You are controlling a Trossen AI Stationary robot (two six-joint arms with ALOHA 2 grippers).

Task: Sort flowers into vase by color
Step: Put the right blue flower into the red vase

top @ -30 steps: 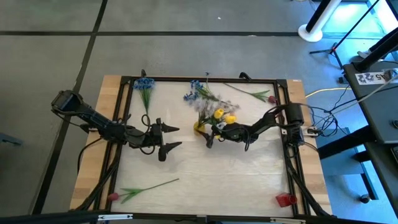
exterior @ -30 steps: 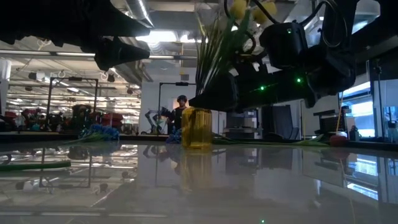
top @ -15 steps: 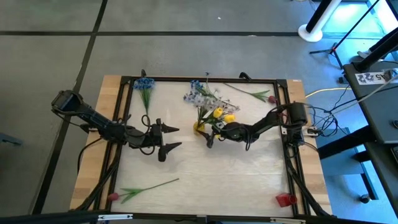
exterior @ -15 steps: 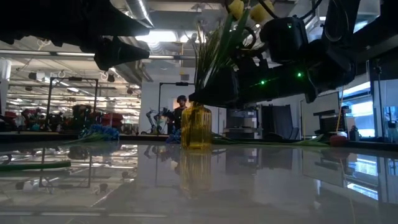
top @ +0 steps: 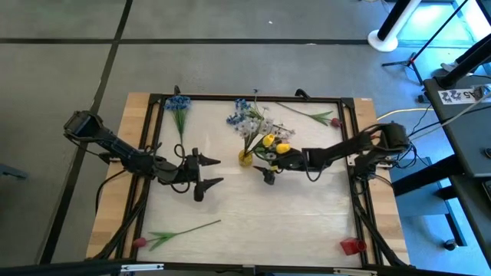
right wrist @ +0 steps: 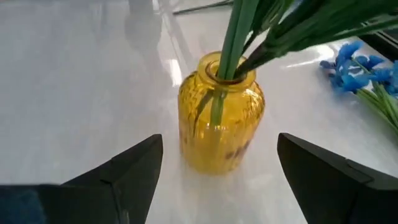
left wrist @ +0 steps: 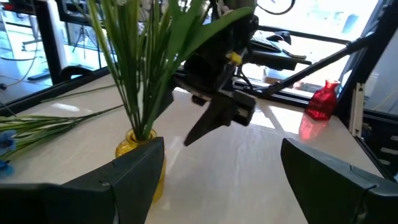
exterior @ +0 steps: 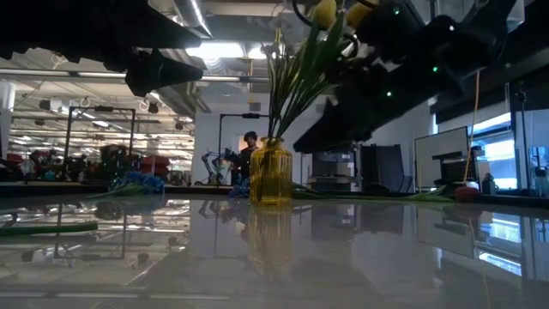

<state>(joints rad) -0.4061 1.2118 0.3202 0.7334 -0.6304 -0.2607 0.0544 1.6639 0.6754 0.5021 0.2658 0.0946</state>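
A yellow glass vase [top: 245, 159] [right wrist: 221, 127] stands on its base at the middle of the table. Green stems with yellow and white-lavender flowers [top: 265, 134] stick up out of its neck. My right gripper [top: 267, 169] [right wrist: 219, 149] hovers open just right of the vase, tilted down at it, touching nothing. My left gripper [top: 210, 172] [left wrist: 222, 149] waits open to the vase's left. Loose on the table lie blue flowers [top: 178, 103], a red-pink flower [top: 316, 116] at the far side and a pink one [top: 180, 230] near the front left.
More blue flowers [top: 235, 118] lie just behind the vase. A small red object [top: 353, 246] sits at the near right corner. A black frame [top: 253, 97] runs around the white table top. The room beyond shows a person far off.
My right gripper has drawn back from the vase toward the table's right edge and tipped up nearer to level. The flowers in the vase, blurred and leaning a second ago, now stand still. The vase stays on the table.
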